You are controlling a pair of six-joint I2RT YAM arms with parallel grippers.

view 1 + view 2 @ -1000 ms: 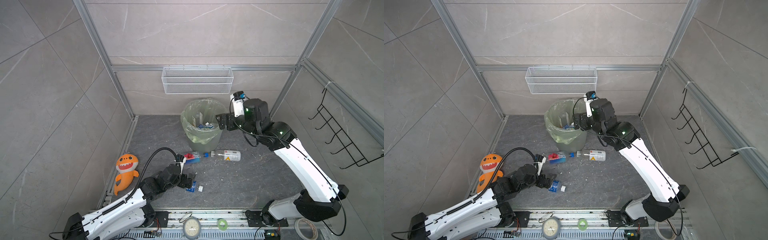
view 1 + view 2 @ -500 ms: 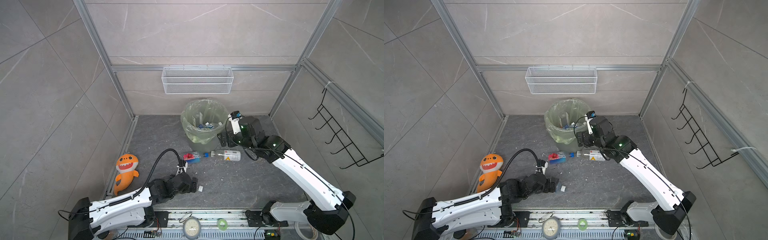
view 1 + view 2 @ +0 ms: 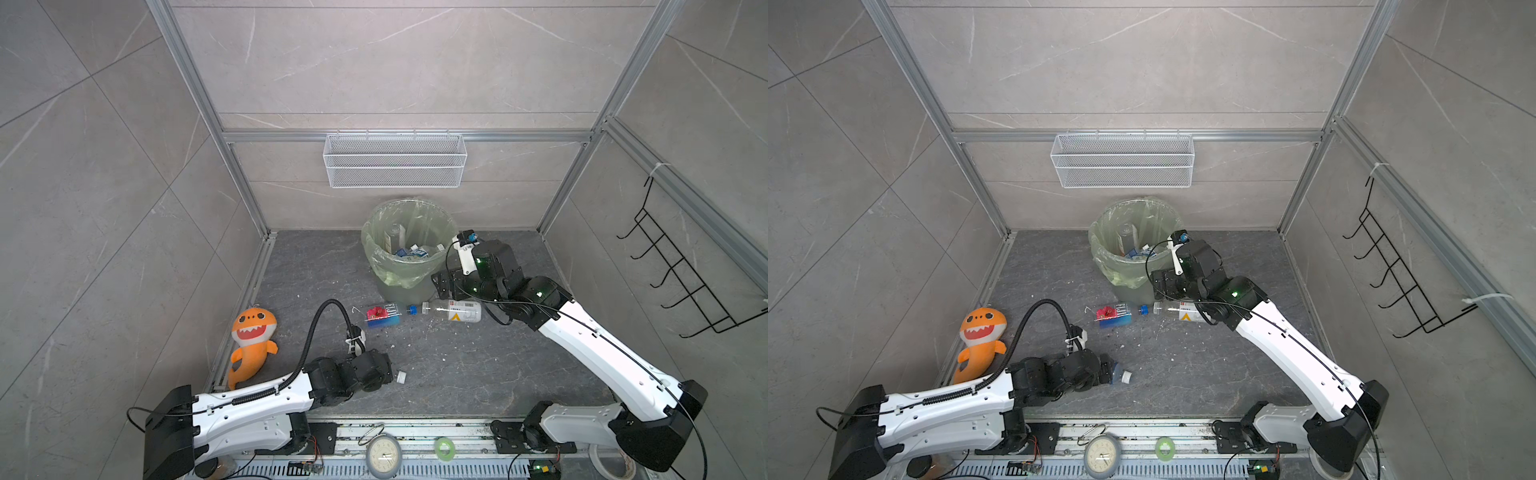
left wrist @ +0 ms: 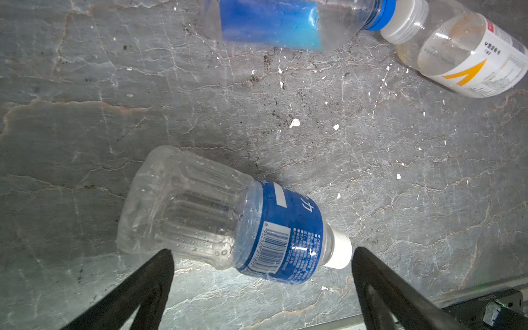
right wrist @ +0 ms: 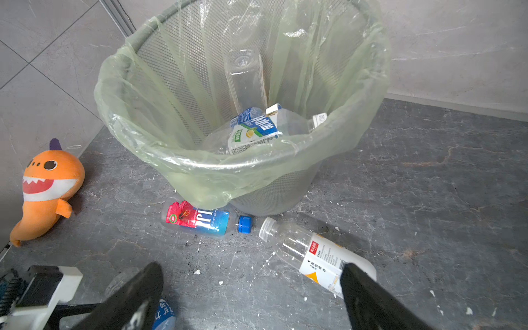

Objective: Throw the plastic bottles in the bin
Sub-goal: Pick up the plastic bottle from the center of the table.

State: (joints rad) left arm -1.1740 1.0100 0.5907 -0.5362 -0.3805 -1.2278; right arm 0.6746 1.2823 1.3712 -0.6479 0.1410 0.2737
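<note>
On the grey stone desk (image 3: 457, 365), 3 plastic bottles lie on their sides outside the bin (image 5: 285, 197).

Bottle 1, the blue-label bottle (image 4: 234, 217): clear ribbed body, flattened and creased at the base end, dark blue wrap with white lettering and a barcode, white cap. It is nearest the front edge of the desk, well apart from the bin.

My left tool (image 4: 261, 253) hangs low over it, released, fingers spread wide. The bottle lies crosswise between them: 1 fingertip (image 4: 167, 254) is at the crushed base, the other just beside the cap. Whether either touches, I cannot tell. Nothing is gripped.

Bottle 2, the red-and-blue-label bottle (image 5: 200, 218): clear, red flower on the label, blue cap. It lies at the foot of the bin, under the overhanging bag.

Bottle 3, the white-label bottle (image 5: 317, 251): clear, white wrap with an orange chevron, white cap. Its cap points at bottle 2's cap, close by.

My right tool (image 5: 251, 267) is released and holds nothing. It hovers beside the bin above bottle 3, and in the right wrist view 1 finger hides that bottle's base end.

Inside the bin, lined with a pale green bag, are more bottles: a green-and-blue-label bottle (image 5: 254, 128) on top and a bare clear bottle (image 5: 245, 77) leaning on the far wall.
</note>
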